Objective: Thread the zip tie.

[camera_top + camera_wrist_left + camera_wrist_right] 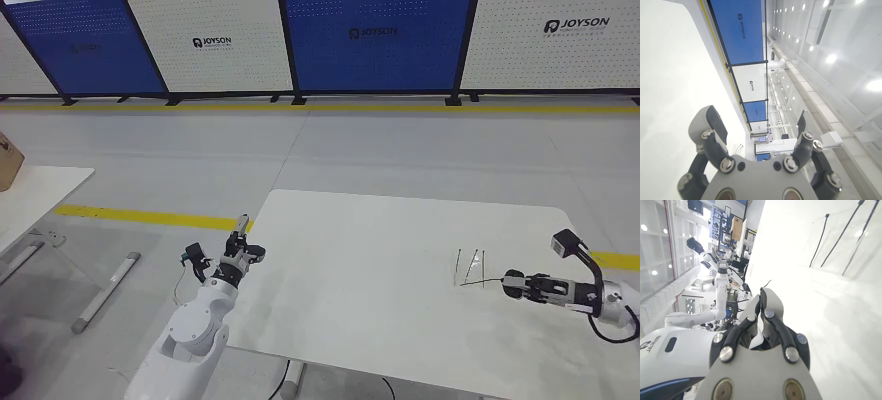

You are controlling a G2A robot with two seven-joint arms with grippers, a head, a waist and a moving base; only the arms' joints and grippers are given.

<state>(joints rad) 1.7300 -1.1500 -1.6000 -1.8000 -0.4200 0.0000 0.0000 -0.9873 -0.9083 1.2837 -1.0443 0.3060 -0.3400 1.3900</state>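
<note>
Several black zip ties (468, 264) lie side by side on the white table (370, 290), near its right end. The right wrist view shows them (840, 236) on a clear plastic sheet, ahead of and beside my right gripper (761, 292). That gripper (508, 281) is well above the table just right of the ties, shut, with a short black zip tie tip (767, 284) sticking out between its fingertips. My left gripper (242, 232) stands at the table's left edge, pointing level toward the back. It is open (757, 115) with nothing between its fingers. The ties (739, 148) show far off in its view.
The wide middle of the table (829, 317) between the two arms is bare white surface. Blue and white partition panels (380, 45) stand across the floor behind the table. Another table's corner (35, 195) sits at the left.
</note>
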